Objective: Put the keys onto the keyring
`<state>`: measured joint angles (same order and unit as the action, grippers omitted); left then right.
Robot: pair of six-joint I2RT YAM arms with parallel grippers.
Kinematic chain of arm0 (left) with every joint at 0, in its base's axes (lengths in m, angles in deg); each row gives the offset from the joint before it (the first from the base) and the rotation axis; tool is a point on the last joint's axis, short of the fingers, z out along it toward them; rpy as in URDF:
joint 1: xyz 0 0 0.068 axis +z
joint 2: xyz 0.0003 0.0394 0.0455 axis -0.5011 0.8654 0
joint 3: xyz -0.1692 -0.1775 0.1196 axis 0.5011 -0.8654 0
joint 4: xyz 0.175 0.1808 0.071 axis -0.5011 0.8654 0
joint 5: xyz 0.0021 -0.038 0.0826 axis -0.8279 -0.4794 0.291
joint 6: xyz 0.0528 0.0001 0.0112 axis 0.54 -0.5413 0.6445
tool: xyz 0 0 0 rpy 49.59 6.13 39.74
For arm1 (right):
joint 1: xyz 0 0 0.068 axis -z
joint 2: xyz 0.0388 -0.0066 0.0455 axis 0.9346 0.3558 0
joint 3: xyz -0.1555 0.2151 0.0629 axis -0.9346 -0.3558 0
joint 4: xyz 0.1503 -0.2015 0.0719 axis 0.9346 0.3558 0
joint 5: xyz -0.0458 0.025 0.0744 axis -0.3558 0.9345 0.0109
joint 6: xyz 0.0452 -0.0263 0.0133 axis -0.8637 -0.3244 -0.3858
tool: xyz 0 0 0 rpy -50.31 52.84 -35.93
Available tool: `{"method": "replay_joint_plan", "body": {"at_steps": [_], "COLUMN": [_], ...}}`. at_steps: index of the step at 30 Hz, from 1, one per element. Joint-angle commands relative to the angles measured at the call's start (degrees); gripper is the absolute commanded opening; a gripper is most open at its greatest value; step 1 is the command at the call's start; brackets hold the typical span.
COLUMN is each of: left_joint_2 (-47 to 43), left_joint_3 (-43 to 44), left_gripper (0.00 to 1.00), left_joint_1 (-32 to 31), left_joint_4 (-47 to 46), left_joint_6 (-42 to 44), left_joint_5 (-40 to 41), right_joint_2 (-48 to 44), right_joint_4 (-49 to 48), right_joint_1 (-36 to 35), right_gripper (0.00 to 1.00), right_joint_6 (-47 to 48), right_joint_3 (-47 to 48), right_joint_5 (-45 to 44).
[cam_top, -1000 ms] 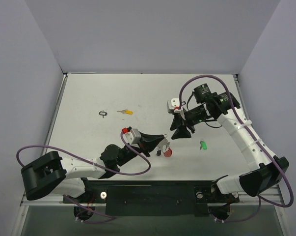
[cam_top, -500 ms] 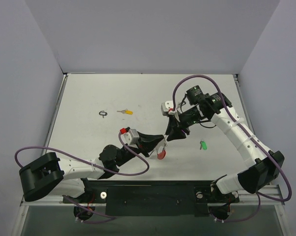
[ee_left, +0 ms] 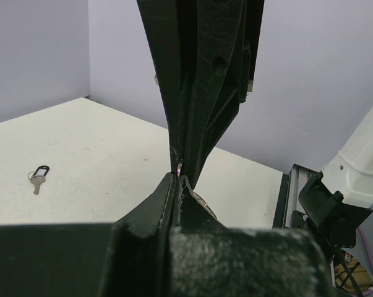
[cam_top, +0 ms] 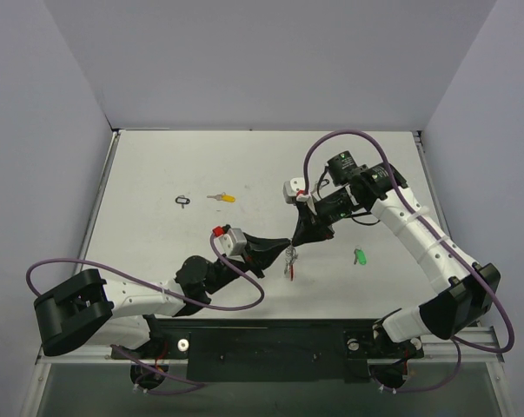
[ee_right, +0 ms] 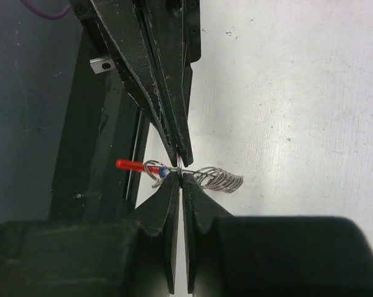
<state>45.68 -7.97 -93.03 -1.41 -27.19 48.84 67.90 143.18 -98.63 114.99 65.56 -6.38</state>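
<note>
The keyring (cam_top: pixel 289 265) hangs between both grippers near the table's front middle. In the right wrist view its silver coil (ee_right: pixel 220 179) sticks out right and its red plastic piece (ee_right: pixel 129 164) left, with a small blue bit beside it. My left gripper (cam_top: pixel 285 251) is shut on the ring wire; its fingers (ee_right: pixel 164 80) come in from above in the right wrist view. My right gripper (ee_right: pixel 180 176) is shut on the same wire, tip to tip with the left gripper (ee_left: pixel 179 178). A green key (cam_top: pixel 360 256) lies to the right, a yellow key (cam_top: pixel 222 198) at the back left.
A small black loop with a bare key (cam_top: pixel 183 201) lies left of the yellow key and shows in the left wrist view (ee_left: pixel 38 176). The table's black front rail (cam_top: pixel 270 339) runs in front of the grippers.
My right gripper has moved left and down to meet the left gripper and has closed on the keyring. The keyring has turned edge-on; its red piece no longer hangs flat.
</note>
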Motion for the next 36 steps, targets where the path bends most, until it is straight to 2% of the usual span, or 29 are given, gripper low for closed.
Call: {"method": "replay_joint_plan", "body": {"at_steps": [1,7,8,11,15,17,21,22,26,31,35,36], "left_joint_2": [-0.99,-0.64,-0.9,-2.21,-6.51,-9.93,-16.35,-16.8,-19.27,-16.82,-11.63,-9.71], "left_joint_3": [1.2,0.5,0.5,0.24,-0.91,-1.35,0.58,0.33,-2.66,-3.81,-2.05,-0.83], "left_gripper": [0.0,0.0,0.03,0.34,0.56,0.61,0.65,0.65,0.66,0.66,0.67,0.68], "left_joint_1": [0.03,0.03,0.12,0.12,0.29,0.47,0.73,0.73,1.08,1.08,1.17,1.26], "left_joint_4": [-11.77,-9.85,-9.14,-5.2,1.12,6.99,23.95,25.04,25.49,26.55,26.63,26.81], "left_joint_6": [-0.08,-1.74,-2.01,-2.54,-2.63,-1.41,2.81,3.08,2.82,0.63,-2.71,-2.89], "left_joint_5": [-0.14,1.36,1.27,1.09,1.62,1.45,0.13,0.3,1.36,-0.48,-2.76,-3.9], "right_joint_2": [0.31,-0.13,-0.3,-0.3,-0.3,0.4,2.15,2.85,6.62,6.56,1.12,-0.03], "right_joint_4": [0.88,1.06,1.14,1.32,3.51,6.66,10.81,10.73,9.85,9.59,4.67,1.96], "right_joint_1": [-0.76,-1.02,-1.11,-1.2,-1.73,-2.25,-3.22,-3.31,-2.52,4.95,7.67,8.81], "right_gripper": [0.0,0.0,0.0,0.0,0.0,0.0,0.0,0.0,0.0,0.0,0.09,0.14], "right_joint_6": [0.07,-6.51,-6.87,-8.54,-9.08,-8.03,-7.05,-6.97,-7.93,-8.11,-9.16,-9.6], "right_joint_3": [-0.32,2.13,2.4,2.58,3.63,5.2,8.64,8.38,7.24,4.43,-6.88,-8.65], "right_joint_5": [2.88,-2.46,-3.44,-7.3,-12.14,-15.04,-19.35,-19.01,-18.21,-12.76,-14.87,-15.05]}}
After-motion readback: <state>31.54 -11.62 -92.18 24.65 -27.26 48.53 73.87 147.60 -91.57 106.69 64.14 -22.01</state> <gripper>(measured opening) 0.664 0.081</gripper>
